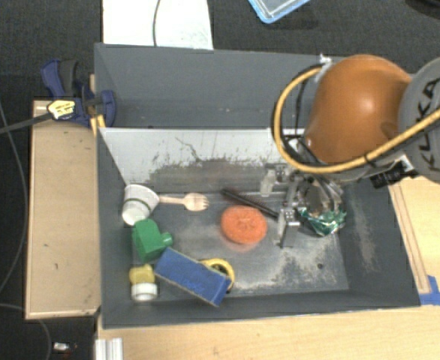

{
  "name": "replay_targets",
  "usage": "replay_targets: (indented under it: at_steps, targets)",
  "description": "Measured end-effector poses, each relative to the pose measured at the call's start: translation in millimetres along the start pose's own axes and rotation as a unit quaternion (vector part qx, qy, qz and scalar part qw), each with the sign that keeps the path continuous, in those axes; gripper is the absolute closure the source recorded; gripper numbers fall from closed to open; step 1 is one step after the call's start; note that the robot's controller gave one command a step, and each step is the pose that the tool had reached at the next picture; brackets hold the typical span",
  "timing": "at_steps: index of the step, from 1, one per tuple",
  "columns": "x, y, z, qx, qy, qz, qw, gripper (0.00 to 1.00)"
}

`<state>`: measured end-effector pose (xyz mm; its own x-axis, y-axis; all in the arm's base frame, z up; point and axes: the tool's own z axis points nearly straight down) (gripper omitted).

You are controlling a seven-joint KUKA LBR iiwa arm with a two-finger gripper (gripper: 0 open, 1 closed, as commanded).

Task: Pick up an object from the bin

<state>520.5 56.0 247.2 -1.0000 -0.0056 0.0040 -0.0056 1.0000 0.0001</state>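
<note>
Green crumpled thing (326, 222) partly behind arm (355, 111)

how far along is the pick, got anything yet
Done: the gripper is down near the bin floor, between the orange round piece and a crumpled green-and-white thing. In hand: whether it grips either cannot be told. Left: lifting one thing out; the heap at the left lies untouched.

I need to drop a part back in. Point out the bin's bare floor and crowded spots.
Bare: floor at front right, between the orange disc, the tool and the front wall; also the strip behind the wooden fork. Crowded: the left side, with white cup, green block and blue block.
</note>
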Motion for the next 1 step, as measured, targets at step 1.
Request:
replay_targets:
  at_steps: [1]
  targets:
    - [-1.4,-0.3,-3.2,0.0,-0.0036,0.001,1.0,0.0]
